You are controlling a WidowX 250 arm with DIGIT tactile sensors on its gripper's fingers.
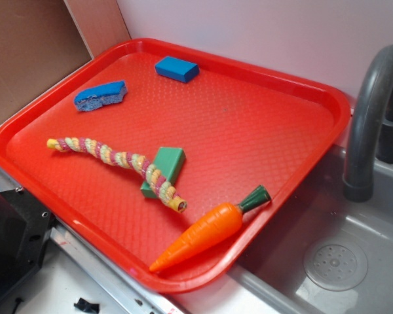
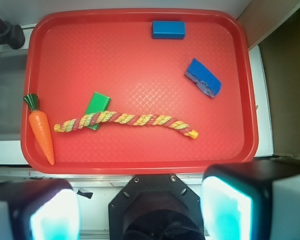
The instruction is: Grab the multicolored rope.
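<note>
The multicolored rope [image 1: 121, 159] [image 2: 135, 119], twisted from yellow, pink and pale green strands, lies wavy across the red tray [image 1: 249, 131] [image 2: 115, 60]. One end rests over a green block [image 1: 170, 160] [image 2: 97, 105]. In the wrist view my gripper [image 2: 140, 210] hangs high above the table, outside the tray's near rim. It is open, with its fingers [image 2: 225, 207] wide apart and nothing between them. The rope is well away from it. The exterior view does not show the gripper.
An orange toy carrot [image 1: 203, 234] [image 2: 41, 135] lies by the tray's rim near the rope's end. A blue block [image 1: 177, 68] [image 2: 168, 29] and a blue sponge [image 1: 100, 95] [image 2: 203, 77] sit at the far side. A grey sink [image 1: 334, 261] and a faucet [image 1: 370, 111] adjoin the tray.
</note>
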